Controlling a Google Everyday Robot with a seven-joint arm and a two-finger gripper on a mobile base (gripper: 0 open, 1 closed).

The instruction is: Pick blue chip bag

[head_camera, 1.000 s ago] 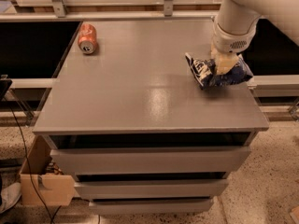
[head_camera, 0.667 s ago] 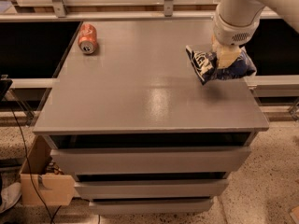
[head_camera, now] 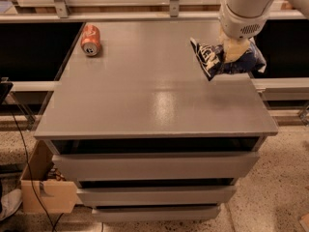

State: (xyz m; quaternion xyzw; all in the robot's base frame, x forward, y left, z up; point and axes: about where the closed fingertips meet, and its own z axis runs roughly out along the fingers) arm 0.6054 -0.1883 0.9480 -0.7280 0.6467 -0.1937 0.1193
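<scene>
- Grey shiny top [head_camera: 145, 91] of a low drawer cabinet across the middle of the view, pale metal rails [head_camera: 120, 16] behind it, speckled stone floor [head_camera: 270, 197] below
- Cream two-finger gripper [head_camera: 234, 50] at the end of the white robot arm [head_camera: 244, 6], over the far right part of the top, pinched together on the crumpled dark navy-blue foil chip bag [head_camera: 210, 58] with white block lettering
- Chip bag hanging from that pinch, lettered end tilted down and to the left, the rest bunched behind the claw towards the right edge of the cabinet
- Lowest corner of the bag clear of the grey surface
- Done, by the look of it: the reach, the closing of the claw on the right thing, and the lift clear of the top
- Left, as a judgement: keeping hold of the bag; thin slippery foil, so some risk of sliding out of a pinch taken on one crumpled fold
- Orange-red aluminium soda can [head_camera: 91, 40] lying on its side near the far left corner, well apart from bag and claw, no part of the job
- Counted on and over the top: one chip bag, one soda can, one gripper on one arm
- Counted around it: three grey drawer fronts [head_camera: 149, 167] stacked under the top, one open brown cardboard box [head_camera: 46, 192] on the floor by the cabinet's left foot
</scene>
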